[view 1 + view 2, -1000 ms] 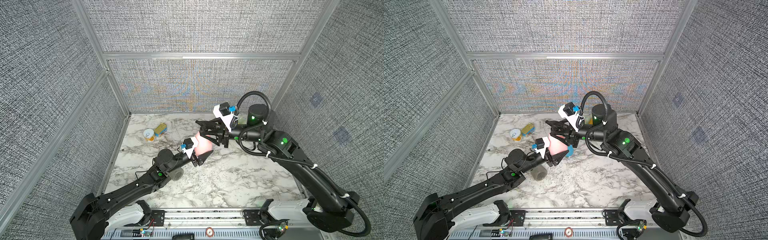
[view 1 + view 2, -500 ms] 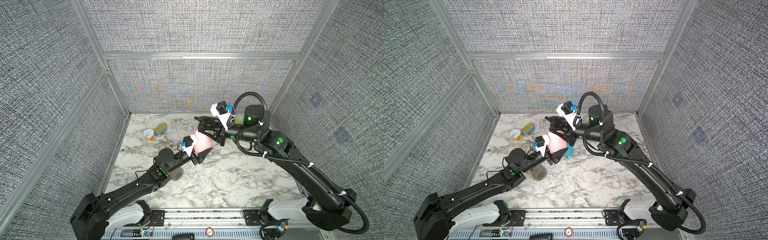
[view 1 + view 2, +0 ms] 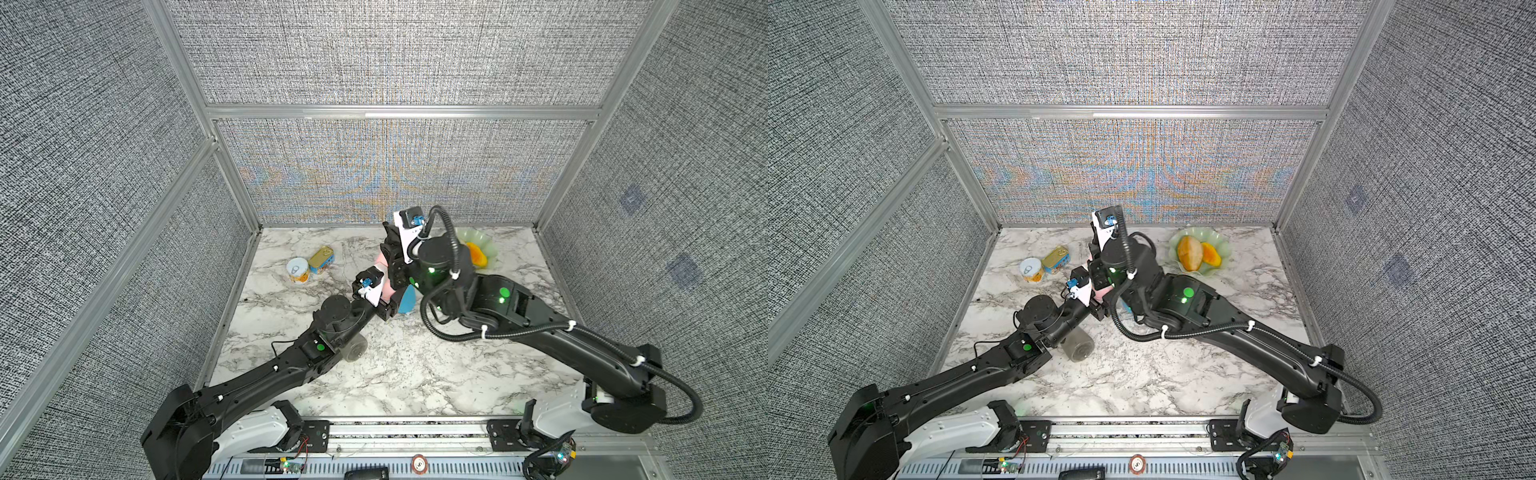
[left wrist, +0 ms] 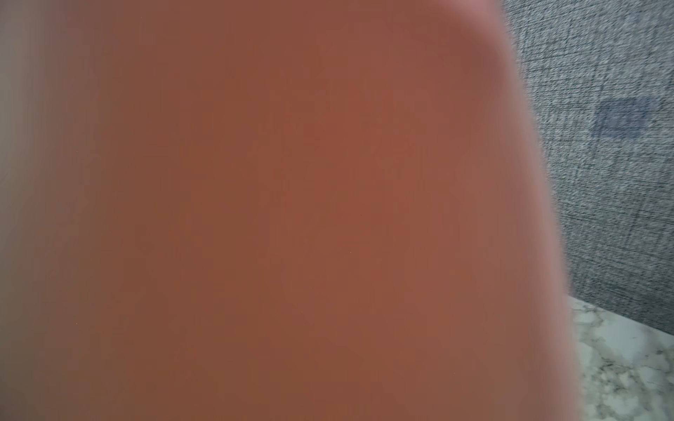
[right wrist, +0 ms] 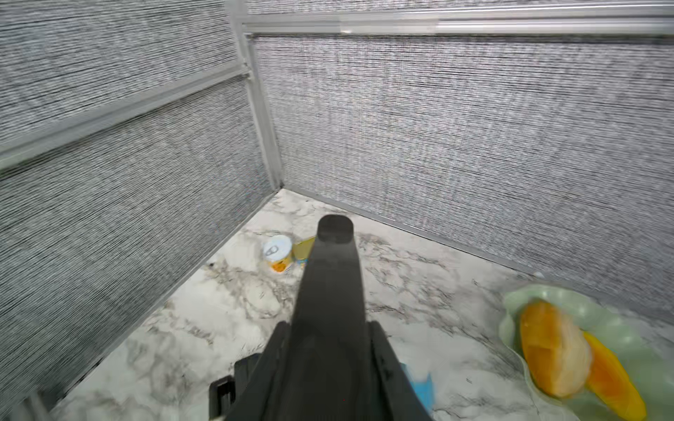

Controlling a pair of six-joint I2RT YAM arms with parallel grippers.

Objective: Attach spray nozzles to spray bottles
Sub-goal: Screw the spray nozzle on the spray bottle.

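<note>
My left gripper (image 3: 386, 305) is shut on the pink spray bottle (image 3: 384, 286), held above the table; its blurred body fills the left wrist view (image 4: 291, 218). My right gripper (image 3: 392, 270) is directly above the bottle's top. In the right wrist view it (image 5: 328, 328) is shut on the black spray nozzle (image 5: 333, 277), which sticks out between the fingers (image 5: 281, 339). The right arm hides this nozzle in both top views. A blue spray bottle (image 3: 407, 301) stands under the right arm. A smoky grey spray bottle (image 3: 1077, 347) lies beside the left arm.
Two short tin cans (image 3: 298, 270) (image 3: 322, 259) sit at the back left. A pale green dish (image 3: 1221, 249) with orange fruit pieces (image 3: 1187, 253) sits at the back right. Mesh walls close in the back and both sides.
The right gripper's spread fingers have closed, and the right wrist has swung left and turned over the pink bottle. The left arm with the bottle has shifted a little sideways and down.
</note>
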